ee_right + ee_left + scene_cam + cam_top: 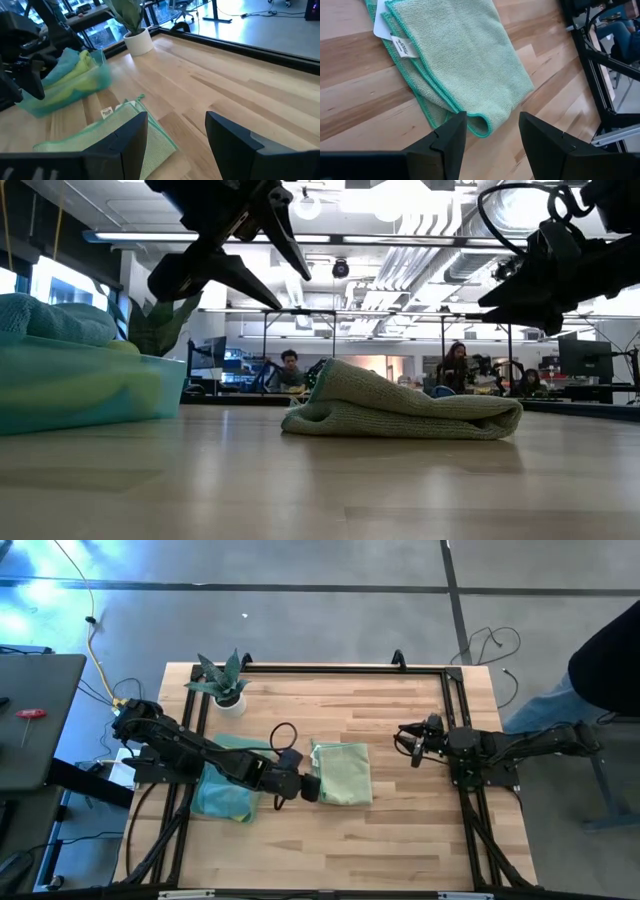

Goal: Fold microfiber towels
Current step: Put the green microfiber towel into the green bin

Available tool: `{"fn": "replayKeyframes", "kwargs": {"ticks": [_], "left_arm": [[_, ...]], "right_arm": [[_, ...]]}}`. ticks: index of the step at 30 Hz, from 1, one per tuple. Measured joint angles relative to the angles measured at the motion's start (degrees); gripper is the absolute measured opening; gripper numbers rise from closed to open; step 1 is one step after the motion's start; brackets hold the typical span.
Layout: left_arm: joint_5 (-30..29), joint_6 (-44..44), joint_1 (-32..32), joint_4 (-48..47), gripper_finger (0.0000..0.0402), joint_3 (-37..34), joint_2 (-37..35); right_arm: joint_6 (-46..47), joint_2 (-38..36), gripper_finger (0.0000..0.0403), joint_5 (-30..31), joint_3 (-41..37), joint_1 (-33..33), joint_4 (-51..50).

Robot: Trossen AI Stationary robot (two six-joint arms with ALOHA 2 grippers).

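While the folded green towel (342,772) lies flat on the table (400,840) right of the bin (222,792) of towels, the left gripper (310,787) hovers released and empty at its near-left corner, and the right gripper (413,743), also released, waits well apart.

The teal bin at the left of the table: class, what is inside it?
Inside the translucent teal bin lie bunched towels, a blue one over a yellow one. Anything deeper is covered by them and by the left arm above.
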Motion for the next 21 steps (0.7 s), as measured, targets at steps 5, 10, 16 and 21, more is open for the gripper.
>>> {"fn": "replayKeyframes", "kwargs": {"ticks": [5, 10, 16, 21], "left_arm": [[0.04, 1.73, 0.00, 0.00, 0.0172, 0.00, 0.00], [0.06, 5.21, 0.68, 0.03, 0.0172, 0.00, -0.02], [4.42, 10.76, 3.28, 0.05, 0.0172, 0.00, -0.02], [9.52, 18.22, 5.23, 0.05, 0.0172, 0.00, -0.02]], "right_arm": [[0.03, 0.00, 0.0193, 0.00, 0.02, 0.00, -0.34], [1.02, 0.00, 0.0193, 0.04, 0.04, 0.00, -0.34], [0.97, 0.00, 0.0193, 0.04, 0.04, 0.00, -0.34], [0.96, 0.00, 0.0193, 0.07, 0.04, 0.00, -0.34]]}}
